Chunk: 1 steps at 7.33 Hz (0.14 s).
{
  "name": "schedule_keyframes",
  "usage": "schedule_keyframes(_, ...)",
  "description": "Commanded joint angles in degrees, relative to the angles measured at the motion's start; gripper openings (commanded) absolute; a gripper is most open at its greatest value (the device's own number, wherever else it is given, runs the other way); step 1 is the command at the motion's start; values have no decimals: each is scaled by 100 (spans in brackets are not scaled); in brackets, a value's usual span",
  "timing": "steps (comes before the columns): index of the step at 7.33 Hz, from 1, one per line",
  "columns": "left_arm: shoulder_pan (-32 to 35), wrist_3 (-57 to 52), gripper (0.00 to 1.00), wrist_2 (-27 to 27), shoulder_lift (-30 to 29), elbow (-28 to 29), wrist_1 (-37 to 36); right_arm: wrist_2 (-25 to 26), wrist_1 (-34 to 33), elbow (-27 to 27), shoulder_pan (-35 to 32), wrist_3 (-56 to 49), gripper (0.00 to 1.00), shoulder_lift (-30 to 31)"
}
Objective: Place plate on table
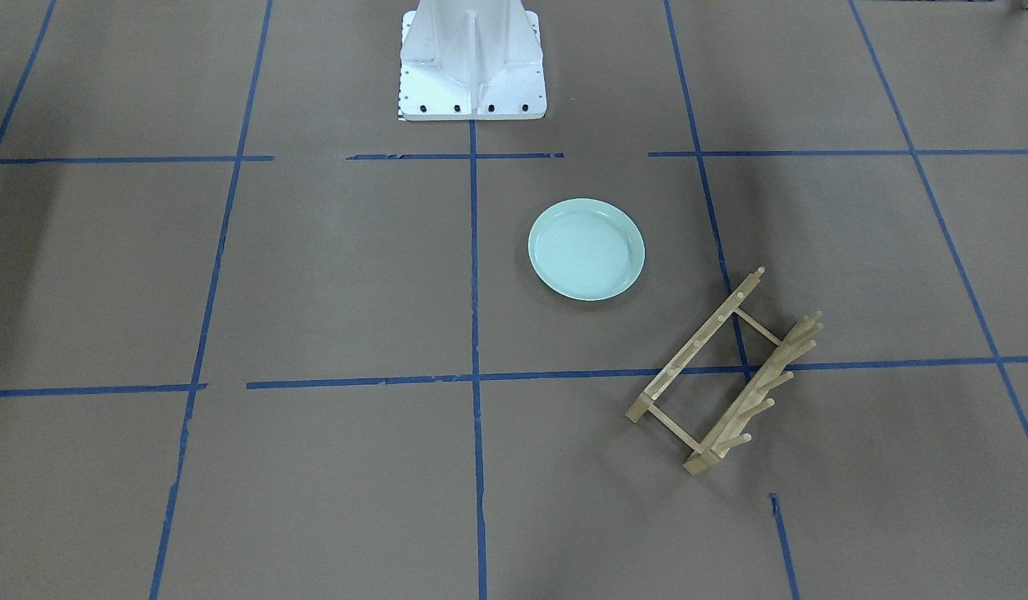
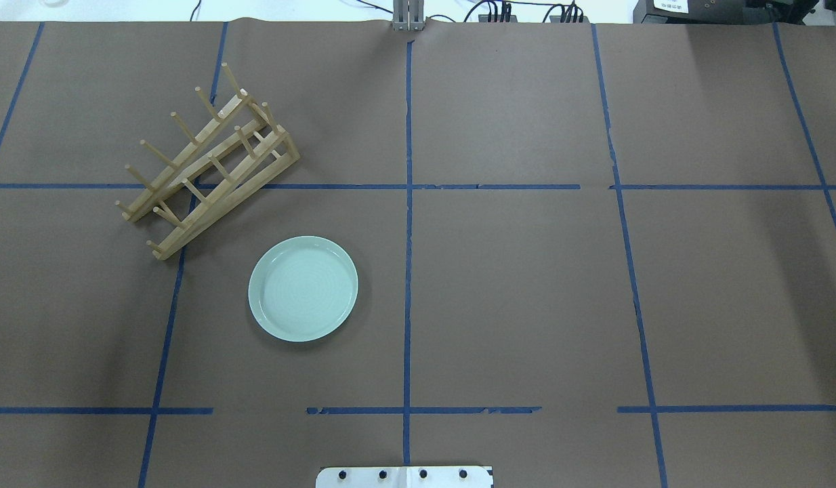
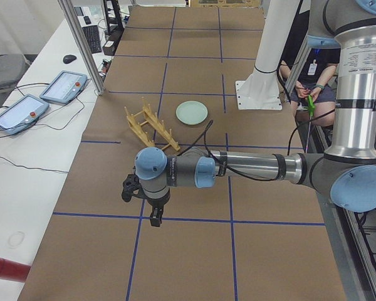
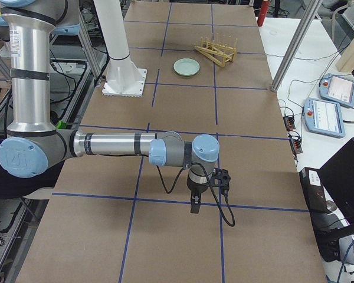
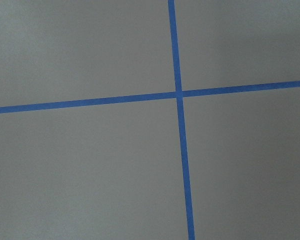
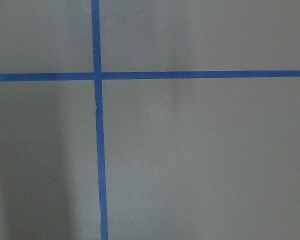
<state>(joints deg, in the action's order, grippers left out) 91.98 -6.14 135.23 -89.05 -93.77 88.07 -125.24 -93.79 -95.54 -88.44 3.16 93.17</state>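
Observation:
The pale mint-green plate [image 1: 586,249] lies flat and upright on the brown table [image 1: 314,275], beside the wooden peg rack. It also shows in the overhead view [image 2: 303,288] and in both side views [image 3: 192,113] [image 4: 186,67]. No gripper touches it. My left gripper [image 3: 155,218] hangs over a tape crossing far from the plate; I cannot tell whether it is open or shut. My right gripper [image 4: 193,206] hangs the same way at the table's other end; I cannot tell its state either. Both wrist views show only paper and tape, with no fingers.
The wooden peg rack [image 2: 204,163] lies tilted just beyond the plate. The white robot base [image 1: 472,62] stands at the table's robot side. Teach pendants [image 3: 62,84] [image 4: 336,88] lie on side benches. A seated person [image 3: 313,88] is behind the base.

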Motion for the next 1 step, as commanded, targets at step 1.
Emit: schedule_keyframes(1,22,-10,100,3,-16,-27,0,0,1,0,3,0,100,0)
